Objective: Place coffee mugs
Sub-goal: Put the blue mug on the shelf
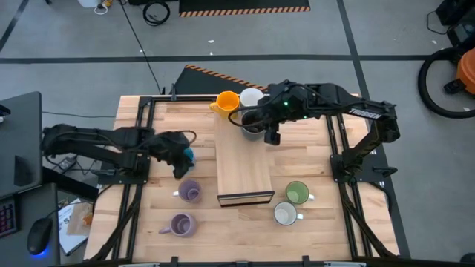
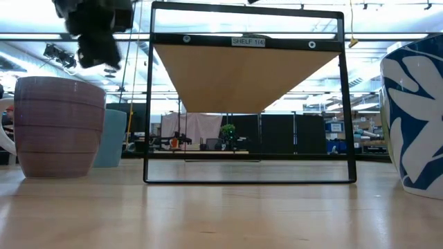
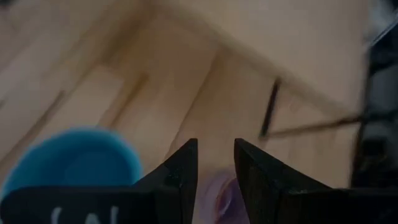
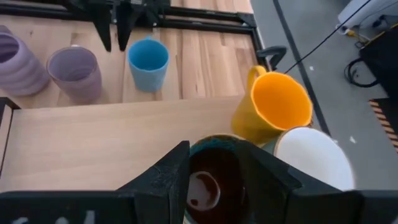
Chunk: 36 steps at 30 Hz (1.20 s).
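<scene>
My right gripper (image 1: 269, 132) is over the far end of the wooden board (image 1: 243, 167) and part open above the dark brown mug (image 4: 214, 177). An orange mug (image 1: 226, 101) and a white mug (image 1: 251, 96) stand just beyond it. My left gripper (image 1: 178, 162) is open by a narrow gap and empty. It hangs beside the light blue mug (image 1: 189, 154), above a lavender mug (image 1: 190, 191). A second lavender mug (image 1: 182, 224) stands nearer the front. A green mug (image 1: 297, 193) and a white mug (image 1: 286, 213) stand to the right of the board. My right gripper has the dark brown mug below its two fingers (image 4: 168, 180). The fingers come slanting down from the table's right. The mug is upright with its mouth up; its base is hidden.
The board is a raised shelf on a black frame (image 2: 246, 180). In the low view a lavender mug (image 2: 59, 124) and the light blue mug (image 2: 111, 138) stand to its left, and a white mug with a blue pattern (image 2: 415, 117) stands to its right. Black rails (image 1: 141, 170) line both table sides.
</scene>
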Tool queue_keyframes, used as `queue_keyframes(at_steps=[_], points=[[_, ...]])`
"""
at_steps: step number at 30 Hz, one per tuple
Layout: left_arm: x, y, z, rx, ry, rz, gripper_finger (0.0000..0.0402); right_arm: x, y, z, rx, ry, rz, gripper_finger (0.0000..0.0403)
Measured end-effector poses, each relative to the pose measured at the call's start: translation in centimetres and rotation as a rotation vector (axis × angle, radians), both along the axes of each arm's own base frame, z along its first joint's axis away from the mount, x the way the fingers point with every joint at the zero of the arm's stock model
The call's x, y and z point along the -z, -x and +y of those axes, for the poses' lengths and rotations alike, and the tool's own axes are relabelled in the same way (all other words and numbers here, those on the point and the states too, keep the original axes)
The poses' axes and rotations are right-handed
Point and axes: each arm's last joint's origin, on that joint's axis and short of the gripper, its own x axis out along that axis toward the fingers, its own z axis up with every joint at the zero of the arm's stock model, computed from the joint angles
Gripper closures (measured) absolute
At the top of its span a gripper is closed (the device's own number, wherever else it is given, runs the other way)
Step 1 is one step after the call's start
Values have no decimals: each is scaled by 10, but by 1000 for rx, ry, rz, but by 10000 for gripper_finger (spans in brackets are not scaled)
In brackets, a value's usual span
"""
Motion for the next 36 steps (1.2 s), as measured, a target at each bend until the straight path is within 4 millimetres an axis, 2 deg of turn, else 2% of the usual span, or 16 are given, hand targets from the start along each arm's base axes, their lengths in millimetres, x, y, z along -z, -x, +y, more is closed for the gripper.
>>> queue_keyframes(at_steps=[6, 13, 20, 31, 36], points=[[18, -3, -3, 57, -28, 171, 268, -5, 3, 3, 4, 16, 4, 258], [32, -8, -2, 207, -174, 296, 229, -4, 5, 3, 15, 4, 22, 258], [48, -19, -2, 333, -264, 385, 230, -3, 5, 3, 20, -2, 31, 258], [80, -37, -2, 345, -267, 552, 231, -2, 6, 4, 34, -17, 38, 258], [87, -39, -2, 344, -260, 589, 257, -2, 6, 4, 37, -20, 37, 258]])
